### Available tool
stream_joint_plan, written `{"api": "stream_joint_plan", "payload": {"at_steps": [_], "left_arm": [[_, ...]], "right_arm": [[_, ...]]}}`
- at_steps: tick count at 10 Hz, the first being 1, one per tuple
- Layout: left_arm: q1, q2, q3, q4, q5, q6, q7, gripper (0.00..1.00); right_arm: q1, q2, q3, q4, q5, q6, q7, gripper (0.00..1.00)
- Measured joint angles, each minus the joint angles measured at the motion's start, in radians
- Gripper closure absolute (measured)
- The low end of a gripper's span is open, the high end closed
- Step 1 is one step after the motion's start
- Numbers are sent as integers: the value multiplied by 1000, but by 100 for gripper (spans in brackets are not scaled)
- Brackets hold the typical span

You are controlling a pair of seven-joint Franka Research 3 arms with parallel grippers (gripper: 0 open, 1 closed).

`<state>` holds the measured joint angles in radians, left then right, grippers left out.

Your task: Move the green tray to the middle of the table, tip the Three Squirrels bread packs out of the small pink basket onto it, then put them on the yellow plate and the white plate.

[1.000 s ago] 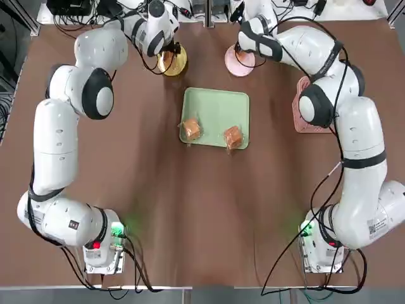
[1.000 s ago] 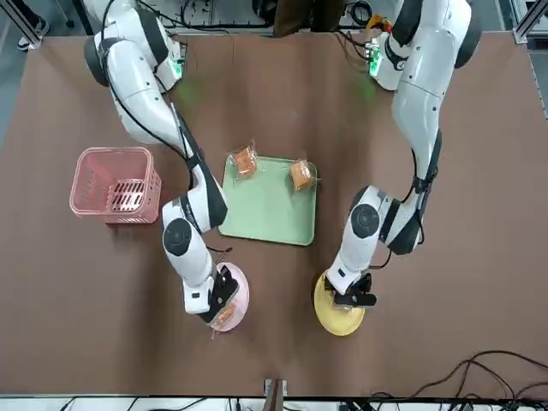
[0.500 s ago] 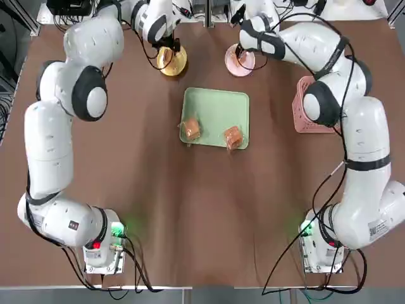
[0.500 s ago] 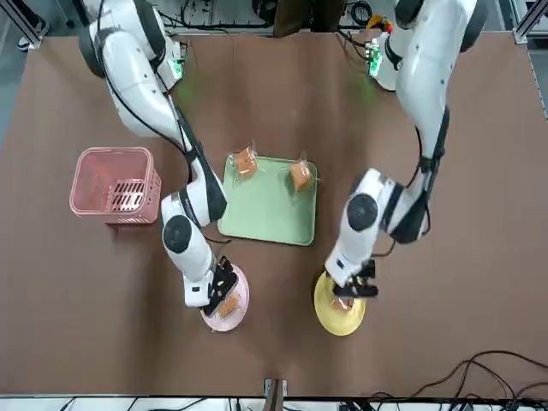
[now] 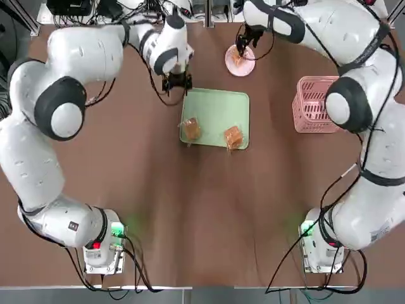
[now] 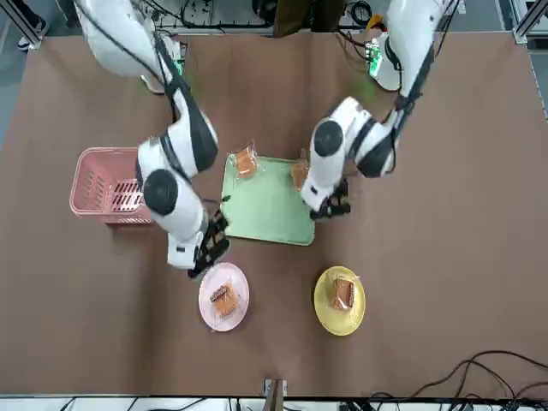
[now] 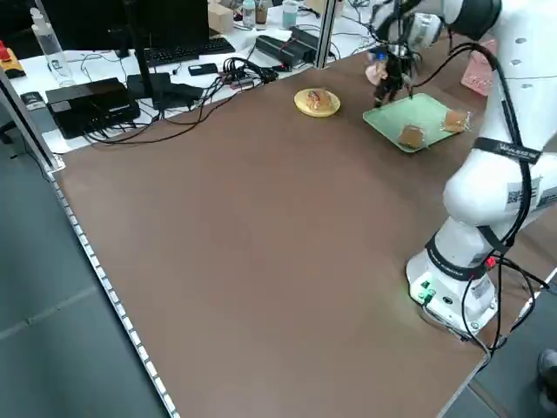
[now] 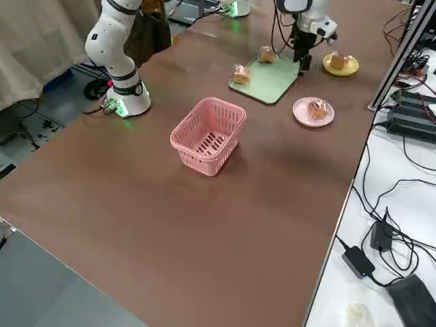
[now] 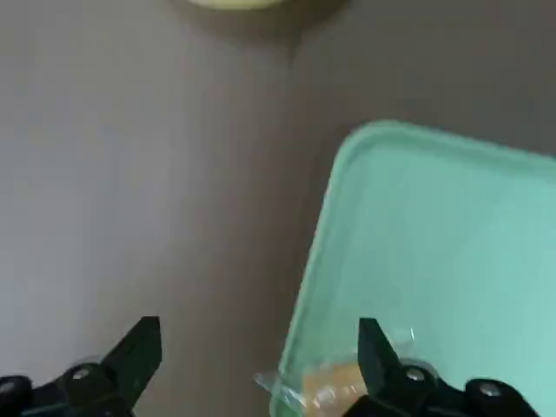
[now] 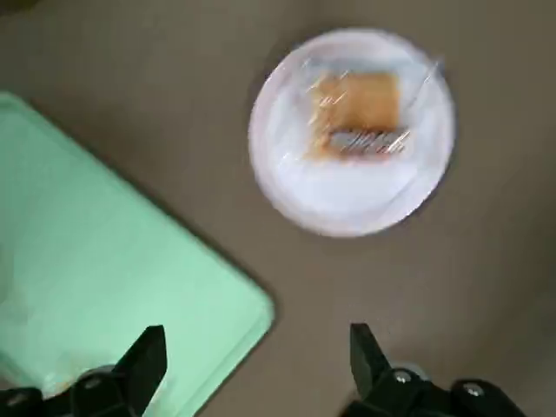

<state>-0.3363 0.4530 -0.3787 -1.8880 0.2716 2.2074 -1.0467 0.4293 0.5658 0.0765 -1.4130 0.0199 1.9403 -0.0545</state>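
- top view: the left gripper (image 5: 178, 83) hangs with jaws spread and empty just off the far left corner of the green tray (image 5: 216, 102). the bread pack on the robot's left (image 5: 191, 129) lies toward the robot from it, along the tray's left edge. the right gripper (image 5: 243, 45) is spread and empty short of the white plate (image 5: 231, 65), where one pack already sits.
- front view: the yellow plate (image 6: 325, 312) and white plate each carry a pack. two packs are left at the tray's robot-side edge. the right-hand pack (image 6: 245, 160) lies across the tray from the right gripper, back toward the robot.
- left wrist view: between the open fingers (image 9: 137, 349), the tray's edge runs lengthwise, with a pack's corner close by the tips.
- right wrist view: the white plate with its pack lies ahead of the gripper, the tray corner beside it.
- judgement: each arm is nearer its own side's pack; the small pink basket (image 5: 314, 103) stands well off to the right gripper's outer side.
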Motion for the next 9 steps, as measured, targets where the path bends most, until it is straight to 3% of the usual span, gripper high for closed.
{"api": "stream_joint_plan", "payload": {"at_steps": [2,3,6,9], "left_arm": [[-9,0,-44,-84,0,101,-215,0],[-18,-1,-52,-116,0,128,-279,0],[-62,0,-52,-218,0,239,-378,0],[-76,0,-52,-242,2,278,-395,0]], "right_arm": [[18,-90,51,-200,-1,49,201,1],[43,-107,62,-261,-4,61,276,1],[82,-115,88,-387,-33,127,324,1],[97,-114,129,-494,-40,219,364,1]]}}
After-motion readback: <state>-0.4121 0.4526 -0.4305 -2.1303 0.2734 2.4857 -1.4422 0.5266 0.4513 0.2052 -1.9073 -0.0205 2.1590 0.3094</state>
